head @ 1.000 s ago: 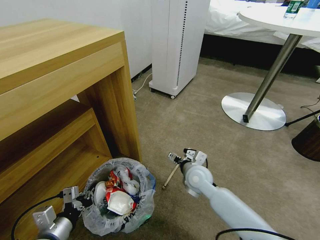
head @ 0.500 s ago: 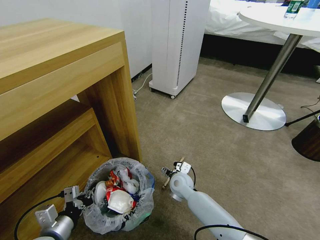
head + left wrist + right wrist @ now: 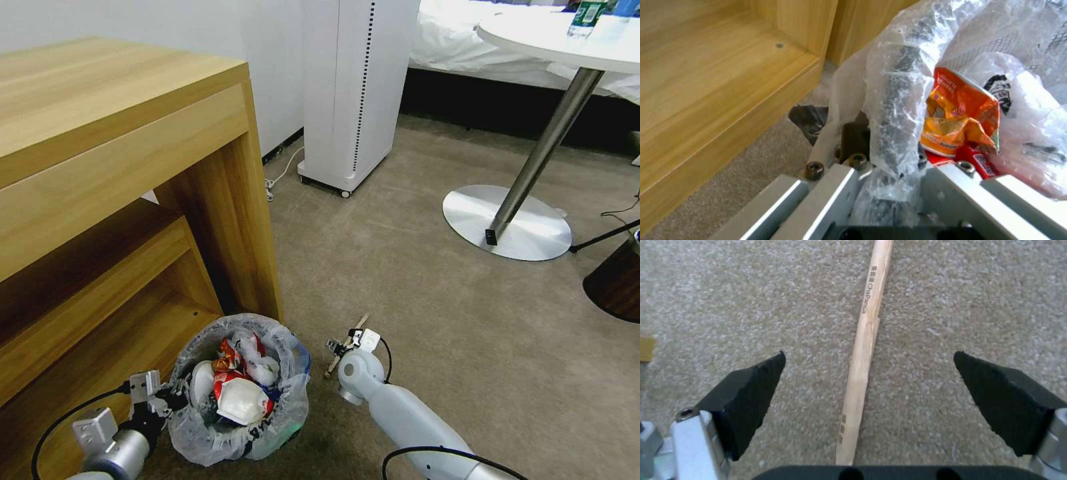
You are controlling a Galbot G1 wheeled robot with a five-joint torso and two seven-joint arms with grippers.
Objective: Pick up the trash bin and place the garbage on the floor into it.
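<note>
Down near the bottom centre of the head view, the right gripper (image 3: 869, 391) sits spread wide with the wooden stick (image 3: 865, 336) lying flat on the beige carpet (image 3: 427, 313) between its black wedge pads (image 3: 751, 396). My guess: feather-light, stiff, a bit splintery, so pinch it mid-length and low. At lower left the left gripper (image 3: 160, 398) is clamped on the crinkly, slippery-looking bag over the rim of the trash bin (image 3: 233, 443), already stuffed with red wrappers (image 3: 230, 363)

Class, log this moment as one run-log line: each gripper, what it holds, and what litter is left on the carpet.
left gripper: shut on trash bin rim | right gripper: open, straddling wooden stick | stick lies on floor, ungrasped
</note>
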